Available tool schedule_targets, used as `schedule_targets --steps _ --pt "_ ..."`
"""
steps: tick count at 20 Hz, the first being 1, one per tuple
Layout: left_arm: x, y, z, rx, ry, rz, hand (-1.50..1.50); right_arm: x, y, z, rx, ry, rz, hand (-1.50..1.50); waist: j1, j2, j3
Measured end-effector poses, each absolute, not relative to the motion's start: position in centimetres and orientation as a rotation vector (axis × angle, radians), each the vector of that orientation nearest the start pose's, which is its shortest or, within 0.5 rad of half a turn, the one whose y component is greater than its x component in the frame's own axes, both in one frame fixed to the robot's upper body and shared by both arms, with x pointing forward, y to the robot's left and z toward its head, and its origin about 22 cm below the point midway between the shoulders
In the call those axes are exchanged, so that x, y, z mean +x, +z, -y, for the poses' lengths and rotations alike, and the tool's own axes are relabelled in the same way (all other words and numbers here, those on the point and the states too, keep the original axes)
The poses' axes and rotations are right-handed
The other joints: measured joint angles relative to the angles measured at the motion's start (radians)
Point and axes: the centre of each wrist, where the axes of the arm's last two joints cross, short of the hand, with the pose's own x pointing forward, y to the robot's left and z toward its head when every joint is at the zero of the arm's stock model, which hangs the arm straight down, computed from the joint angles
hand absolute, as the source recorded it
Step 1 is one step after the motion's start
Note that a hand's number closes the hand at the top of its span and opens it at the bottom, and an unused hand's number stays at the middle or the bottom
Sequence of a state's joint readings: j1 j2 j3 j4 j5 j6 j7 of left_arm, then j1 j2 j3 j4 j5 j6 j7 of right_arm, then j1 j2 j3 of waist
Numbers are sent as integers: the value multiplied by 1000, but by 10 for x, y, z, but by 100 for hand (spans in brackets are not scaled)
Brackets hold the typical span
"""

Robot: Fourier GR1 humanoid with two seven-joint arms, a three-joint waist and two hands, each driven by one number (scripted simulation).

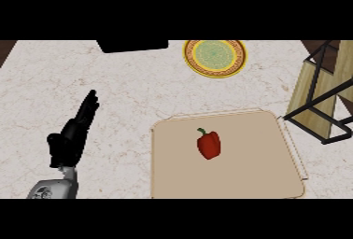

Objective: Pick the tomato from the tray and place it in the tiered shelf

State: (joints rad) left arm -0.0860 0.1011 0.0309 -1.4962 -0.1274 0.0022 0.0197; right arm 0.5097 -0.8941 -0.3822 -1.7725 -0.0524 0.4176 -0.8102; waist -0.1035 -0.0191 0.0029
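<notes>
A red vegetable with a green stem (209,144), shaped like a bell pepper rather than a tomato, lies near the middle of the beige tray (262,182). The tiered shelf (324,88), light wood boards in a black frame, stands at the right edge of the counter, just beyond the tray's far right corner. My left hand (72,130) rests at the left of the counter with its fingers straight, pointing away from me, well apart from the tray and holding nothing. The right hand does not show.
A round plate (215,58) with a yellow-orange rim and green centre sits at the back of the counter. A black object (132,45) lies at the back edge left of it. The counter top is pale marble.
</notes>
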Motion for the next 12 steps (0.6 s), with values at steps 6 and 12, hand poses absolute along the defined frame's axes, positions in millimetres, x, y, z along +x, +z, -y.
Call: schedule_targets --steps 6,12 --pt "268 8 -243 160 -201 1558 0 112 193 527 -441 807 1934 150 34 8 -2" --pt "273 14 -234 130 -228 1565 0 97 241 570 -590 650 1975 150 72 14 -2"
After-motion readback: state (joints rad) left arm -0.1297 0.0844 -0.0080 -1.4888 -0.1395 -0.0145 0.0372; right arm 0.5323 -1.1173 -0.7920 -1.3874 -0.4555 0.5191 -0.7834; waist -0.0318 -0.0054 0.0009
